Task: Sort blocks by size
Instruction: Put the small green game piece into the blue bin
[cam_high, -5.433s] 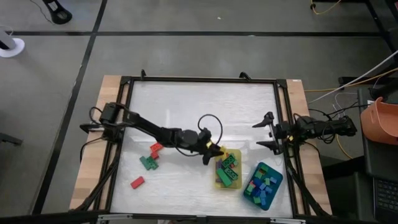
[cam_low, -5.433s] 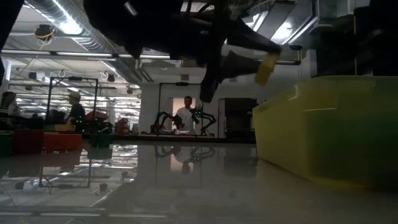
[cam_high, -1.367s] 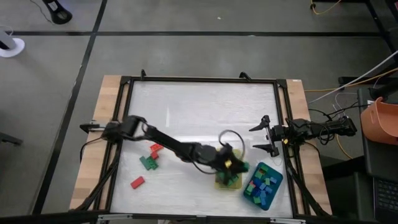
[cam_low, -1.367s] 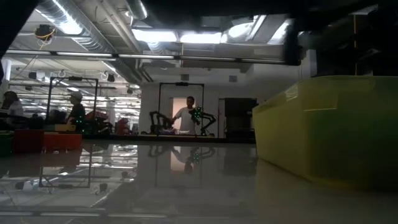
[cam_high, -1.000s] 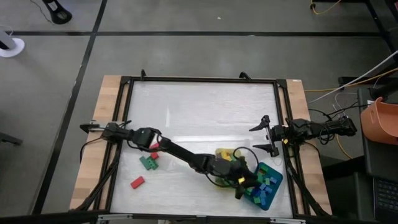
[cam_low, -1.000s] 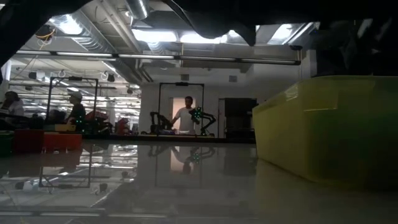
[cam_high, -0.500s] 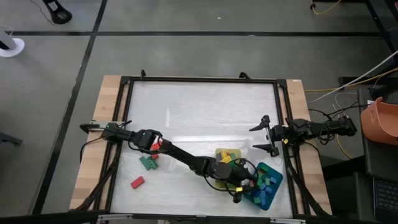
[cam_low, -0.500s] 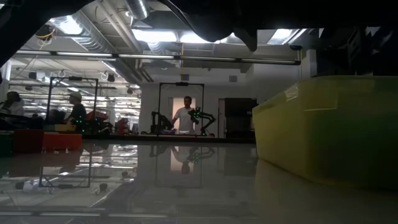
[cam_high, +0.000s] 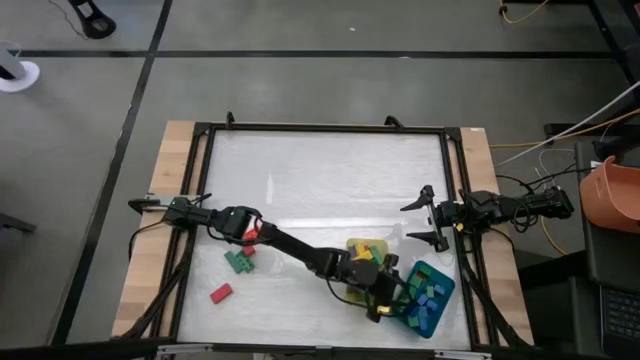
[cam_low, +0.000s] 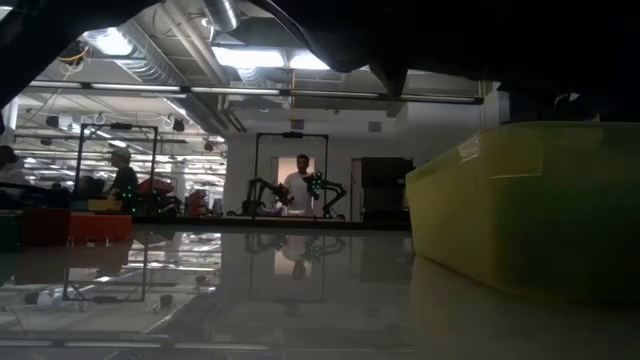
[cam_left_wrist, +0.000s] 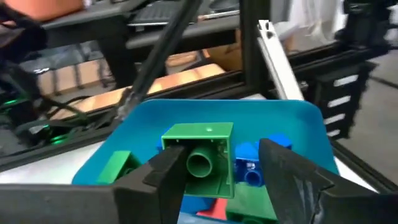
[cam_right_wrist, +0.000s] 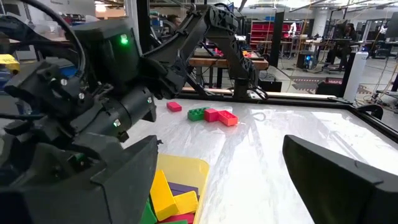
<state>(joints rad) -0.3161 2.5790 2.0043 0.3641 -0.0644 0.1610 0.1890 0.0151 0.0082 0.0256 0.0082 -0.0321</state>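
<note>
The left gripper (cam_high: 384, 297) is stretched across the table to the near right corner, at the edge of the blue tray (cam_high: 443, 292). In the left wrist view its two dark fingers (cam_left_wrist: 163, 175) stand apart, and a green block (cam_left_wrist: 200, 159) sits between them over the tray: one finger appears to touch the block's side, the other stands clear of it, so the grip reads as loosened rather than clamped (whether the block is resting on the pile below or hanging free cannot be told). Beneath and beside it lie more blocks (cam_left_wrist: 258, 163) in blue, green and red.

From above, the blue tray holds a heap of small pieces, mostly blue and green. The yellow tray (cam_high: 352, 243) lies just beside it toward the left arm, partly covered by that arm, with yellow and green bricks showing in it.

Four loose blocks remain on the table (cam_high: 320, 180), well apart from the working gripper: a red one (cam_high: 221, 293) near the front edge, a green one (cam_high: 239, 262), and two red ones (cam_high: 249, 237) partly under the left arm.

The right gripper (cam_high: 424, 215) waits at the table's right edge, fingers spread wide, holding nothing.
</note>
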